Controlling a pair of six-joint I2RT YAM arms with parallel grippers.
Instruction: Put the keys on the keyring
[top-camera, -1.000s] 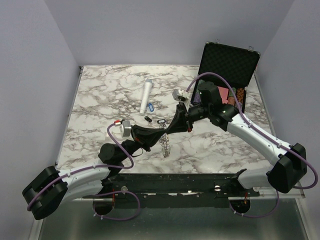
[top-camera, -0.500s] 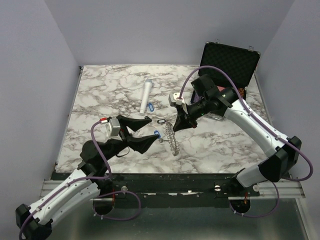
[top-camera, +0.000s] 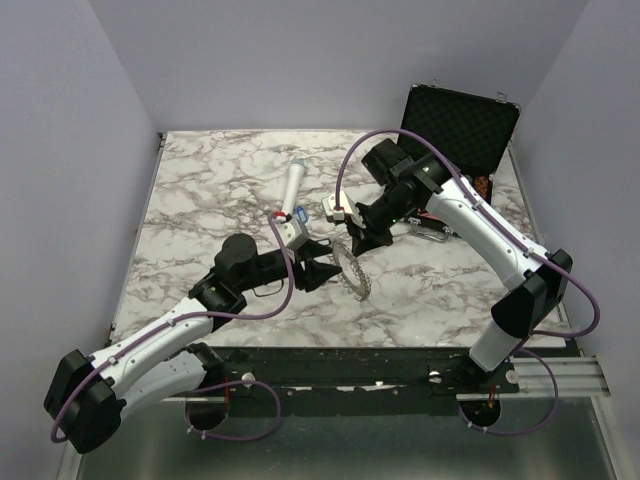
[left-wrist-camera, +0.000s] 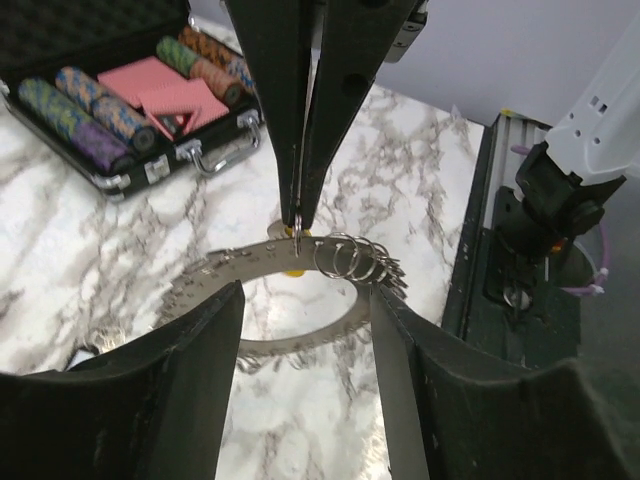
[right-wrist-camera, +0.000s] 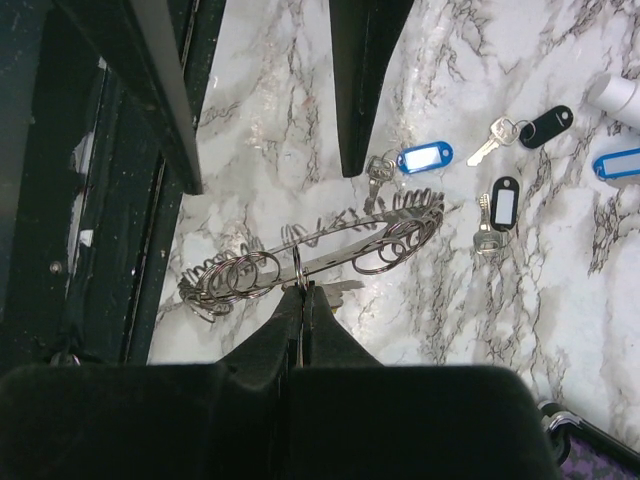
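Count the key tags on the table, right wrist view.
4: blue tag above the keyring, black tag right of it, white-windowed black tag below, second blue tag cut by the right edge. More may be hidden.

Soft, even light falls from above in all 3 views, leaving the marble table (top-camera: 200, 190) bright and slightly cool, with only faint, soft-edged shadows under the 2 arms (top-camera: 480, 230). The top view is sharp throughout. In the left wrist view the left gripper (left-wrist-camera: 305, 295) shows black fingers (left-wrist-camera: 190, 380) that are close, dark and out of focus, while the keyring (left-wrist-camera: 250, 255) catches pale glare. The right wrist view is crisp on the tabletop; the right gripper (right-wrist-camera: 302, 292) fills its lower edge as a featureless black blur.
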